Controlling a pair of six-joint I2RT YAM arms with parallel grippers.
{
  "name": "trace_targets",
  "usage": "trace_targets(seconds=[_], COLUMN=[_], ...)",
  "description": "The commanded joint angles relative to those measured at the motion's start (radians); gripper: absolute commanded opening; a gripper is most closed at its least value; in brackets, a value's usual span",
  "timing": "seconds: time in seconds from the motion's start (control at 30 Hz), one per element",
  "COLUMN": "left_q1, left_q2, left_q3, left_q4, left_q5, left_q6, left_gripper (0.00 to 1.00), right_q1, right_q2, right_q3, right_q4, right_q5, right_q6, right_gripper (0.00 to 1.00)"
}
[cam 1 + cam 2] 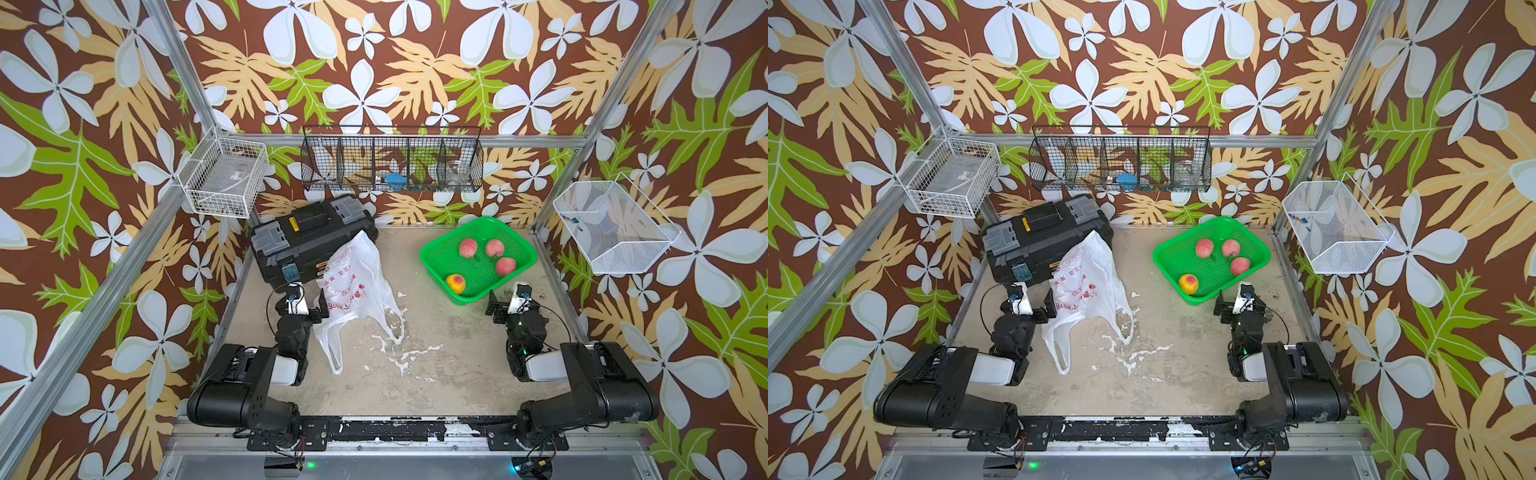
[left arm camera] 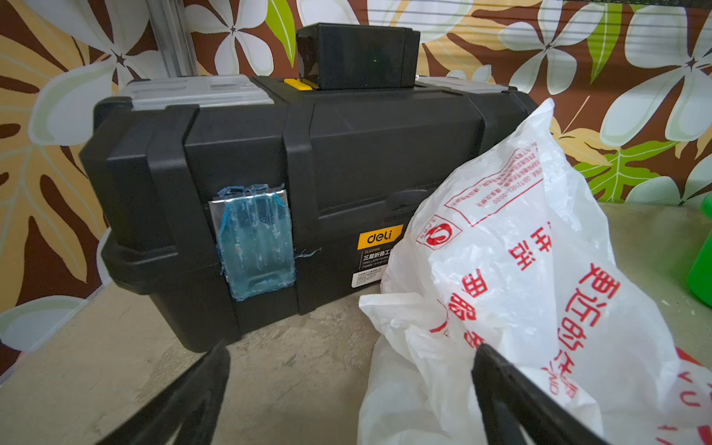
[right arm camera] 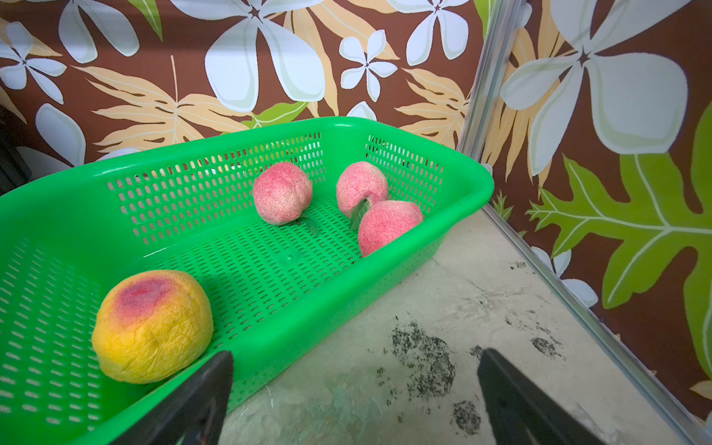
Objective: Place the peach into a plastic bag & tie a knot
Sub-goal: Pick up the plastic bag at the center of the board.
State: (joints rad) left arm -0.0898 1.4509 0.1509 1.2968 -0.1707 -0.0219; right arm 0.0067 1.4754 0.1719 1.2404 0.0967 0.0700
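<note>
The white plastic bag with red characters lies crumpled on the table, its far end leaning on the toolbox. Its two loop handles lie loose toward me, and no knot shows. My left gripper stands open at the bag's left edge, with nothing between its fingers. A yellow-orange peach and three pink peaches sit in the green basket. Just in front of the basket's near corner my right gripper is open and empty.
A black toolbox stands at the back left. Wire baskets hang on the left wall, back wall and right wall. White stains mark the table's middle. A metal rail borders the right edge.
</note>
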Motion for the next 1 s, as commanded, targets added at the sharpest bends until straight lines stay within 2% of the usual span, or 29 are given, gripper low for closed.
trace_targets(seconds=[0.0,0.43,0.5,0.53,0.6,0.63,0.7,0.77,0.83,0.9,0.97], left_q1=[0.011,0.029,0.003,-0.017,-0.021,-0.022,-0.022,-0.024,-0.026,-0.044,-0.05], left_q2=[0.0,0.001,-0.032,-0.069,-0.155,-0.201,-0.284,-0.383,-0.44,-0.455,-0.457], left_q3=[0.007,0.013,0.017,0.041,0.133,0.166,0.181,0.194,0.222,0.306,0.412], left_q4=[-0.012,-0.024,-0.047,-0.122,-0.345,-0.426,-0.463,-0.519,-0.574,-0.735,-0.935], left_q5=[0.026,0.02,-0.157,-0.264,-0.297,-0.309,-0.323,-0.263,-0.204,-0.205,-0.22], left_q6=[-0.007,-0.029,-0.056,-0.069,-0.085,-0.103,-0.158,-0.237,-0.317,-0.398,-0.505], left_gripper=[1.0,1.0,1.0,1.0,1.0,1.0,1.0,1.0,1.0,1.0,1.0], right_q1=[-0.001,-0.001,0.003,0.019,0.081,0.113,0.154,0.19,0.193,0.193,0.189], right_q2=[-0.002,-0.001,-0.009,-0.041,-0.183,-0.267,-0.38,-0.454,-0.51,-0.552,-0.582], right_q3=[0.003,0.007,0.002,0.001,0.039,0.093,0.23,0.351,0.414,0.436,0.39], right_q4=[0.019,0.013,0.031,0.033,-0.176,-0.358,-0.716,-0.991,-1.112,-1.165,-1.065], right_q5=[-0.007,-0.007,0.008,0.051,0.152,0.201,0.257,0.268,0.113,-0.078,-0.374], right_q6=[-0.004,-0.004,-0.005,-0.011,-0.03,0.003,0.121,0.246,0.354,0.486,0.541], right_gripper=[1.0,1.0,1.0,1.0,1.0,1.0,1.0,1.0,1.0,1.0,0.99])
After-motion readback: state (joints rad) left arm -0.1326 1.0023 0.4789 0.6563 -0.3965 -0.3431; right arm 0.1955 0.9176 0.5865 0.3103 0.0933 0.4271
